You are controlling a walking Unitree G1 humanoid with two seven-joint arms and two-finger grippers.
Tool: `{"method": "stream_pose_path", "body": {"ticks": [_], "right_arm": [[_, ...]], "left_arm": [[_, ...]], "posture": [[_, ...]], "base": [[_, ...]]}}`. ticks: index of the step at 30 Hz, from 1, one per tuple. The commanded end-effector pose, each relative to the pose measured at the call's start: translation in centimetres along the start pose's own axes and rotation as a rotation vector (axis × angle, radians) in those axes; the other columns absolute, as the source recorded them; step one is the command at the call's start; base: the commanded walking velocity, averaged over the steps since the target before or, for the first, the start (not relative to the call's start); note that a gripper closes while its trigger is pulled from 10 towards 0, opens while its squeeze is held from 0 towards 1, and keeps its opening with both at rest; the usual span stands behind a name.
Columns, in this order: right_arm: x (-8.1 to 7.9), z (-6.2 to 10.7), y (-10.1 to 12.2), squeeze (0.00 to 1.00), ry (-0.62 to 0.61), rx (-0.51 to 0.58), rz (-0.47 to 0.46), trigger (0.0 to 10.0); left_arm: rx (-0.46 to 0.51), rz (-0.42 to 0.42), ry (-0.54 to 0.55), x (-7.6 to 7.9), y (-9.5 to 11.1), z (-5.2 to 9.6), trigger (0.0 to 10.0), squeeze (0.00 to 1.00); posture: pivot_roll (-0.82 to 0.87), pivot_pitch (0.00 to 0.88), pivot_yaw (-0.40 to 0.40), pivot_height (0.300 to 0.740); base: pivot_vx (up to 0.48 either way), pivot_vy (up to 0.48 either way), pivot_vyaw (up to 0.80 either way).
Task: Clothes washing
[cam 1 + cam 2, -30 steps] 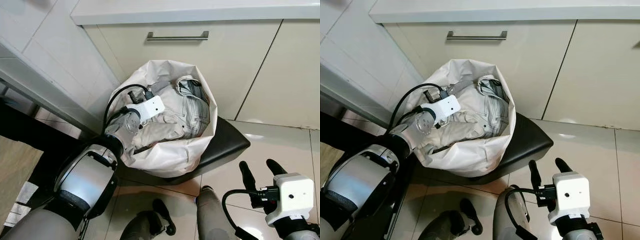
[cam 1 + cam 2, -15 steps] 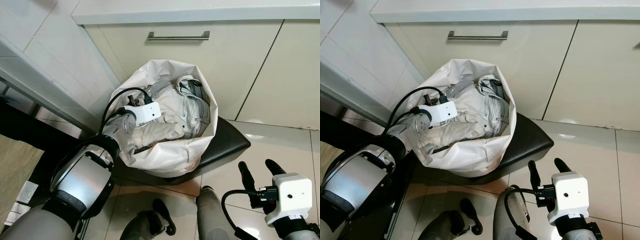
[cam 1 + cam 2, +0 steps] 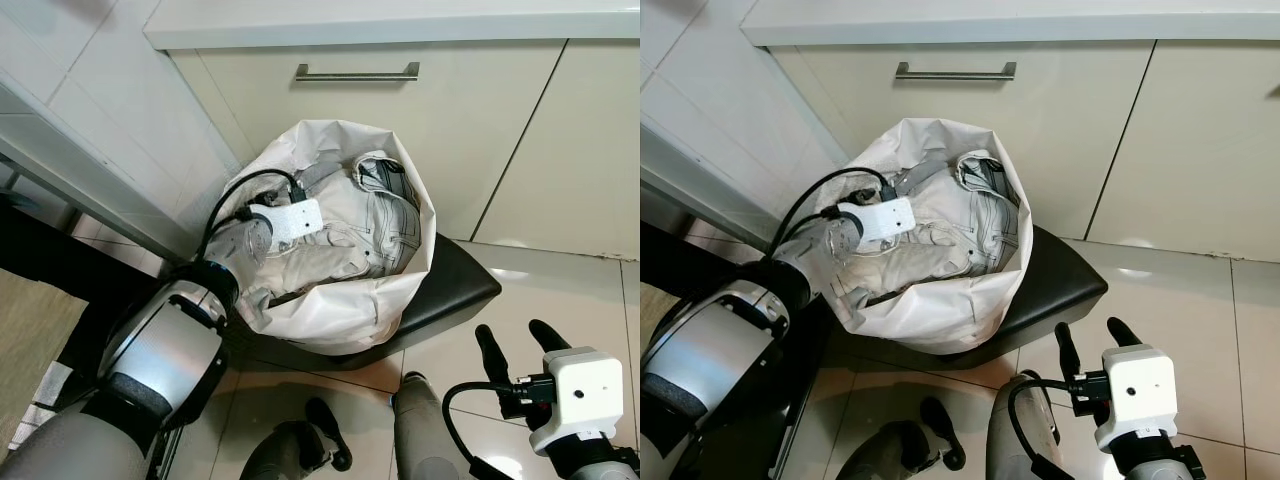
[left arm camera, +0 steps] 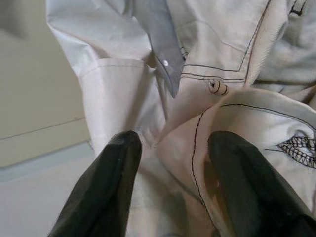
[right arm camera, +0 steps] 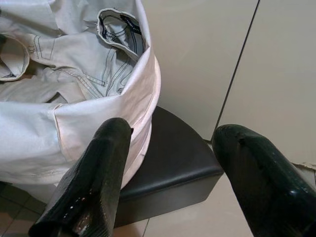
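Now we count one white laundry bag (image 3: 345,300) of pale clothes (image 3: 345,235) on one black stool (image 3: 455,285).
Our left gripper (image 4: 170,148), fingers apart, is still at the bag's clothes; our right gripper (image 3: 520,345) hangs parted beside the stool.

One laundry bag (image 3: 345,310), one black stool (image 3: 455,285), one drawer handle (image 3: 356,72), two pincers.

Bright, even light; glare on floor tiles (image 3: 520,272); wrist views softly blurred.
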State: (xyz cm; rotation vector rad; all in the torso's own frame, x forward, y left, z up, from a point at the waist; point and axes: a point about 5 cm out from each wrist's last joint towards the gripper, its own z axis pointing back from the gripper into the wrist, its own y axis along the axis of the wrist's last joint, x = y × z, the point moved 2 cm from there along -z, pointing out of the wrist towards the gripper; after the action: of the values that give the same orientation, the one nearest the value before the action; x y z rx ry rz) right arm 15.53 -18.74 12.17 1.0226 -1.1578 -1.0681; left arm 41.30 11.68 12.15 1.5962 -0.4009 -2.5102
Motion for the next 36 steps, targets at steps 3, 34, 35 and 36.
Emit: {"method": "stream_pose_path", "body": {"ticks": [3,34,35,36], "right_arm": [[-0.5,0.2,-0.4,0.0,0.017,-0.017,-0.009,10.0],[-1.6,1.5,0.5,0.0,0.073,-0.005,-0.017,10.0],[-1.6,1.5,0.5,0.0,0.073,-0.005,-0.017,10.0],[-1.9,1.7,0.7,0.0,0.093,0.003,-0.015,10.0]], "left_arm": [[-0.031,0.04,-0.042,0.1,-1.3,0.2,10.0,0.0],[-0.057,-0.155,-0.041,3.8,-1.9,0.2,0.0,0.0],[-0.057,-0.155,-0.041,3.8,-1.9,0.2,0.0,0.0],[-0.055,-0.161,-0.034,3.8,-1.8,0.2,0.0,0.0]], "posture": [[-0.54,0.262,0.249,0.726],[-0.57,0.335,0.256,0.726],[-0.57,0.335,0.256,0.726],[-0.57,0.336,0.255,0.726]], "base": [[0.0,0.0,0.0],[0.0,0.0,0.0],[0.0,0.0,0.0],[0.0,0.0,0.0]]}}
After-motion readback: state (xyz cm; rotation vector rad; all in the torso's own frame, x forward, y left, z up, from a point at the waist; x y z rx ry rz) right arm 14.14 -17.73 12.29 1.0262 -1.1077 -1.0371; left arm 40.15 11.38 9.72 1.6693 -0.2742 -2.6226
